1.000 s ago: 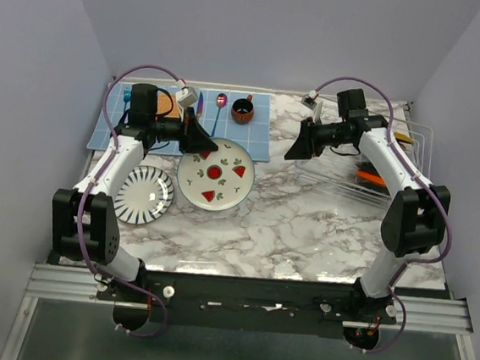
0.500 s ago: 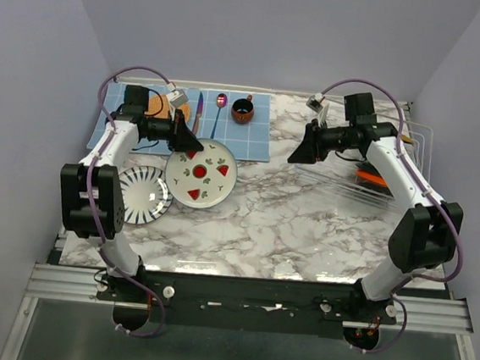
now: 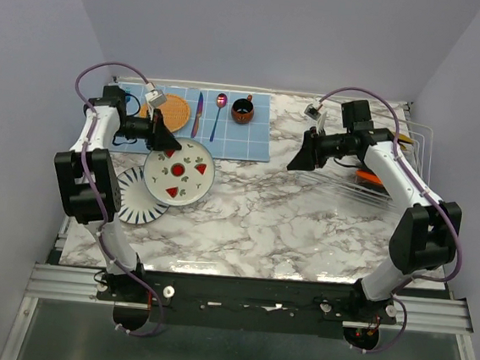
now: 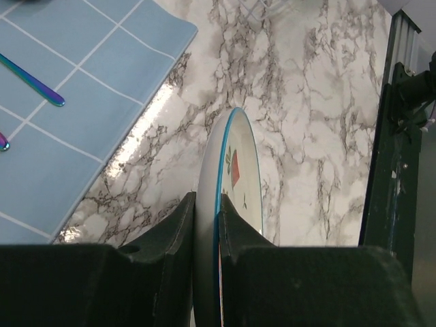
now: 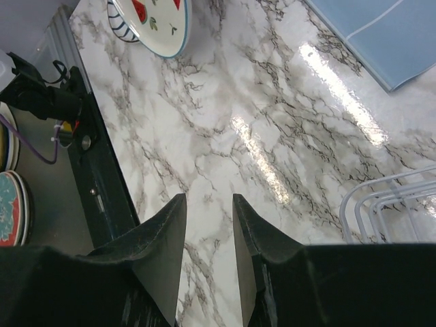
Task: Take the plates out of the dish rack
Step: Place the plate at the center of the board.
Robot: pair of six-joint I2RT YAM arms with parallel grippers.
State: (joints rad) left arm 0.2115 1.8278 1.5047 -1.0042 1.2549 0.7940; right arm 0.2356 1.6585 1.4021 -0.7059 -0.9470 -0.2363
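Left claw [image 4: 205,208] pinches a white plate [image 3: 179,171]: red wedges, green sprigs, blue rim. Right claw [image 5: 208,204] stands part open, empty.

Red-wedged white plate [image 3: 181,174], black-striped white plate [image 3: 134,207], blue gridded mat [image 3: 244,138]

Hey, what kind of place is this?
Probably a mock kitchen counter in a robot test booth: a white wire dish rack, a white round plate with red wedges, and a marble-patterned tabletop boxed in by plain walls.
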